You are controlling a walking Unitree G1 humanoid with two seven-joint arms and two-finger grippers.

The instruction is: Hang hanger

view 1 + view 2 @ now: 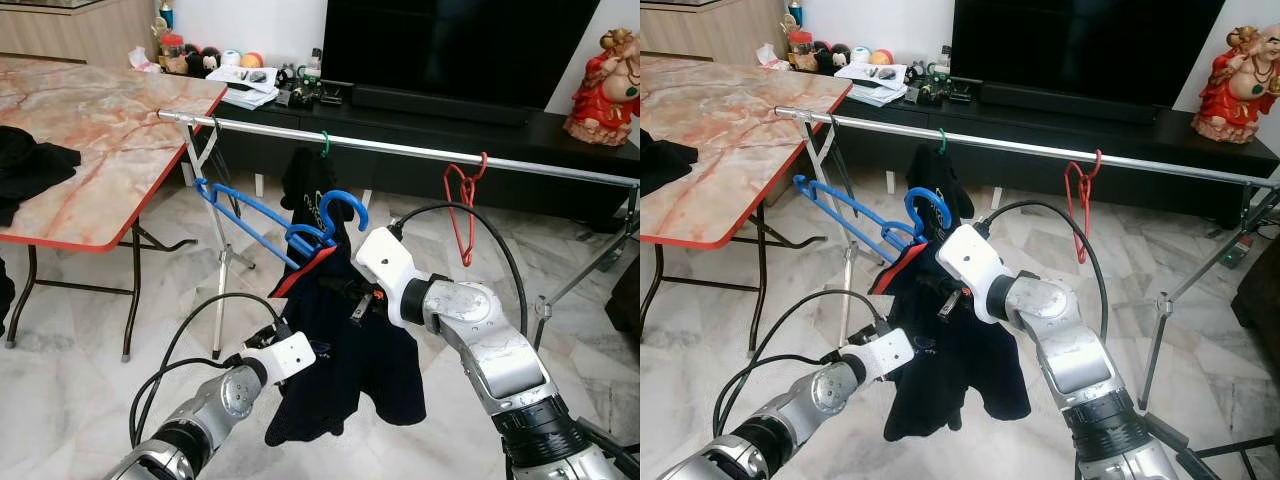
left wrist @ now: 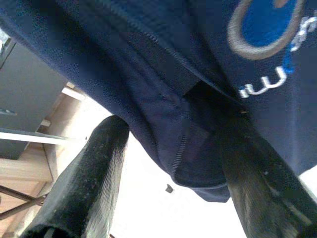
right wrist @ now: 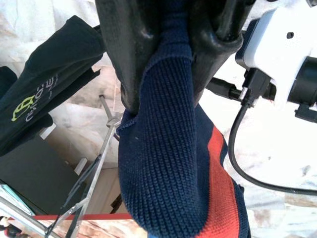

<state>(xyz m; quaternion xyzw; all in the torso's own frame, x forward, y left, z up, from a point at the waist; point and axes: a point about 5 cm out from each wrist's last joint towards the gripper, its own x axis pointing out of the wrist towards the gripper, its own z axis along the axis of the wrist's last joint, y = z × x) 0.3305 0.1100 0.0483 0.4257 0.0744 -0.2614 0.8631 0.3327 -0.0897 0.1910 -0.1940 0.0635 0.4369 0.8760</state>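
Pale marble floor tiles run under a marbled, red-edged worktop (image 1: 90,130) at the upper left of the frame, and a long silver clothes rail (image 1: 400,148) crosses the middle in front of a dark TV cabinet.

Left of centre, the blue plastic hanger (image 1: 290,232) is only partly in a navy shirt with red trim (image 1: 345,350), its hook raised just below the rail but not over it. The left gripper (image 2: 173,163) sits low at the shirt's left side, fingers (image 2: 84,183) spread with cloth hanging between them. The right gripper (image 3: 168,59) pinches the shirt's ribbed collar at the hanger's neck. Further right a red wire hanger (image 1: 462,205) already hangs on the rail.

Judging by this, the hanger is still being put into the shirt; next its free arm must go in through the collar and settle before the collar is let go.
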